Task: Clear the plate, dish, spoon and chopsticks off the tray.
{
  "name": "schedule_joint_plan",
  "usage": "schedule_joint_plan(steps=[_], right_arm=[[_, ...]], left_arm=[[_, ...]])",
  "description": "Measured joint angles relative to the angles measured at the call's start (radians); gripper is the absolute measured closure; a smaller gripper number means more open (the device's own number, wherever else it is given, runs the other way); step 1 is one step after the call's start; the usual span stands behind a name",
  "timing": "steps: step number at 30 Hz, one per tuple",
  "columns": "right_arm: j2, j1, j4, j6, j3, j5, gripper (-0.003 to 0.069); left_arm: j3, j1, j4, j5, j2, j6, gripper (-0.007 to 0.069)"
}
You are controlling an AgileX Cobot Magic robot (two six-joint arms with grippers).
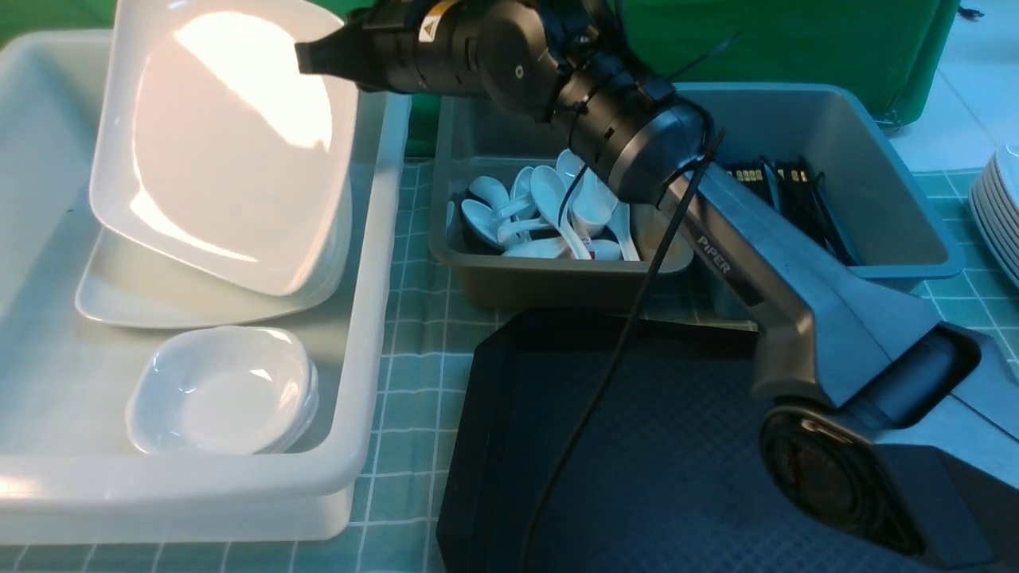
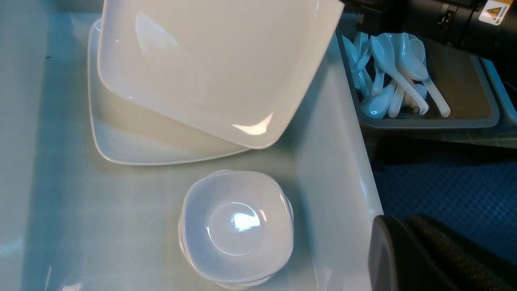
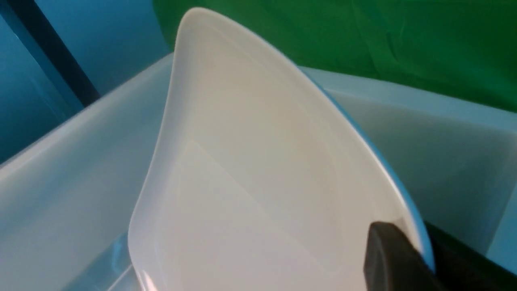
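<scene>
right fingers [image 3: 398,258]: clamped on rim of plate [image 1: 223,135] | plate: tilted above stacked plates [image 1: 127,298] in white tub [image 1: 374,318] | left fingers [image 2: 424,254]: closed, holding nothing | tray [image 1: 677,446]: on desk, bare | spoons [image 1: 549,211]: in grey tub

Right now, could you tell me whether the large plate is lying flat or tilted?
Tilted. The plate is held by the right gripper at its rim, above the stacked plates in the white tub.
</scene>
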State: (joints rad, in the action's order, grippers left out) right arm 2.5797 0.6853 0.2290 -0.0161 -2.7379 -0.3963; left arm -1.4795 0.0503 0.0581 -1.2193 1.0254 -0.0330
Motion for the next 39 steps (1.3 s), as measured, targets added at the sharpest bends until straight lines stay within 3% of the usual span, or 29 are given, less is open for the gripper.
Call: schedule_joint_plan(steps=[11,25,39], right_arm=[[0.019,0.000,-0.001,-0.023,0.000,-0.005,0.0602],[0.018,0.000,0.012,-0.037,-0.001,0.025,0.0503],[0.017,0.000,0.015,-0.037,-0.002,0.028,0.0496]], left_arm=[[0.000,0.000,0.000,-0.001,0.000,0.000,0.0613],[0.000,0.000,0.011,-0.001,0.000,0.004,0.0613],[0.000,0.000,0.014,-0.001,0.000,0.013,0.0613]])
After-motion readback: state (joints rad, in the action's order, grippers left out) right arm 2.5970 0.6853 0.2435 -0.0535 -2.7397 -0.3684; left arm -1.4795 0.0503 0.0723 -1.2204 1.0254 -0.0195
